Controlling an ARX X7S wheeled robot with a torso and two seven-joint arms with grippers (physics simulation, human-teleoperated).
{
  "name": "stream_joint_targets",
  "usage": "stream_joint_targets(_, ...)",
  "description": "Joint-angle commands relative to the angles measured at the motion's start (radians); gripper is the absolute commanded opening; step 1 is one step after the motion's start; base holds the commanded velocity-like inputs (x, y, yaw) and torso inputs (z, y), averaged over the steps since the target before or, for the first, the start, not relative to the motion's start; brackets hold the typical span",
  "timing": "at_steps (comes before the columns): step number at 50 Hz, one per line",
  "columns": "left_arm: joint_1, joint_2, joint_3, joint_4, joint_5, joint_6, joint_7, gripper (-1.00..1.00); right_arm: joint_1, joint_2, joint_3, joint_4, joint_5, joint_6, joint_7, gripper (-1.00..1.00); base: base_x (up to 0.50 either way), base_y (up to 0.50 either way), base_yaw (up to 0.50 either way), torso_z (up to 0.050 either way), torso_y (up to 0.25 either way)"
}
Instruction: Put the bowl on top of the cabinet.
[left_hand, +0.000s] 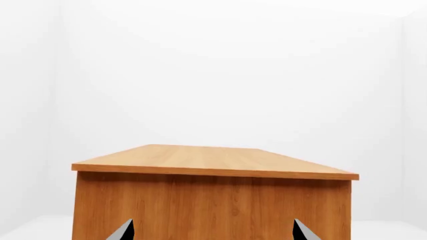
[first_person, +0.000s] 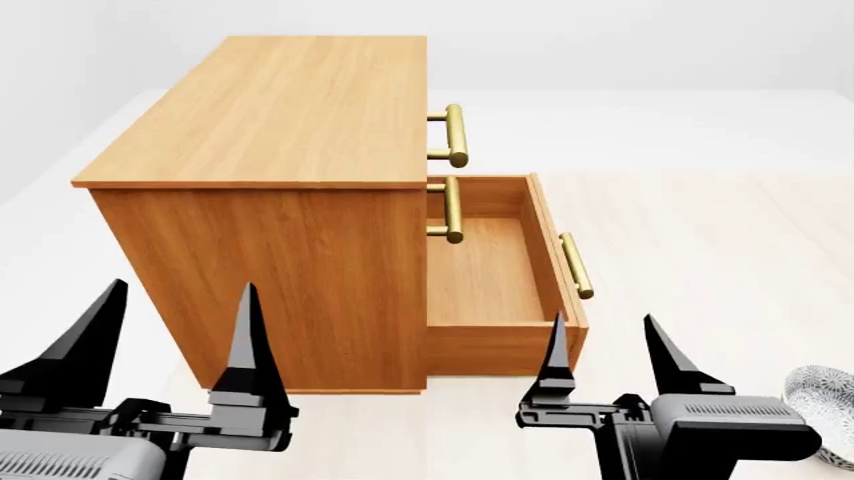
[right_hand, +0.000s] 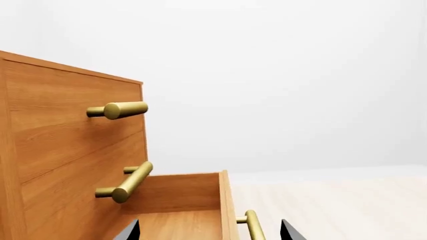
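The cabinet (first_person: 287, 180) stood squarely ahead of both arms, its flat top (first_person: 280, 110) bare and open from above. Its lowest drawer (first_person: 501, 270) jutted out on the right side, with brass handles (first_person: 455, 135) projecting above it, blocking that flank. The pale floor (first_person: 721, 250) to the right lay open out to the bowl (first_person: 825, 400) at the view's edge.

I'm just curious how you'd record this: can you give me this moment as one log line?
bowl: on floor, untouched | cabinet: top bare, bottom drawer open | left claw: open | right claw: open
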Motion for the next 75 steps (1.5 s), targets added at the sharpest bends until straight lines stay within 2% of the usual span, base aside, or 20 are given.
stream_joint_targets(1,-0.001,-0.011,0.000,0.005,-0.010,0.002,-0.012,1.00,0.001,0.005,-0.004,0.001,-0.002,-0.001,0.007,1.00,0.49,0.00,0.00,0.000,0.000)
stream_joint_targets(19,0.012,-0.033,-0.012,0.051,-0.036,0.001,-0.033,1.00,0.005,0.014,-0.004,-0.013,0.011,0.032,0.022,1.00,0.04,0.00,0.00,0.000,0.000)
stream_joint_targets(28,0.017,-0.050,-0.011,0.073,-0.042,0.003,-0.046,1.00,0.025,0.042,0.006,-0.073,0.030,0.151,0.050,1.00,0.00,0.00,0.00,0.000,0.000)
stream_joint_targets(31,0.017,-0.059,-0.018,0.081,-0.051,0.004,-0.054,1.00,0.027,0.040,0.054,-0.102,0.140,0.193,0.044,1.00,0.00,0.00,0.00,0.000,0.000)
stream_joint_targets(54,0.012,-0.116,0.009,0.083,-0.070,0.032,-0.113,1.00,0.015,0.170,0.247,-0.257,0.194,0.398,0.182,1.00,0.00,0.00,0.00,0.000,0.000)
stream_joint_targets(75,0.008,-0.147,0.038,0.072,-0.073,0.057,-0.143,1.00,0.006,0.287,0.475,-0.273,0.300,0.556,0.245,1.00,0.00,0.00,0.00,0.000,0.000)
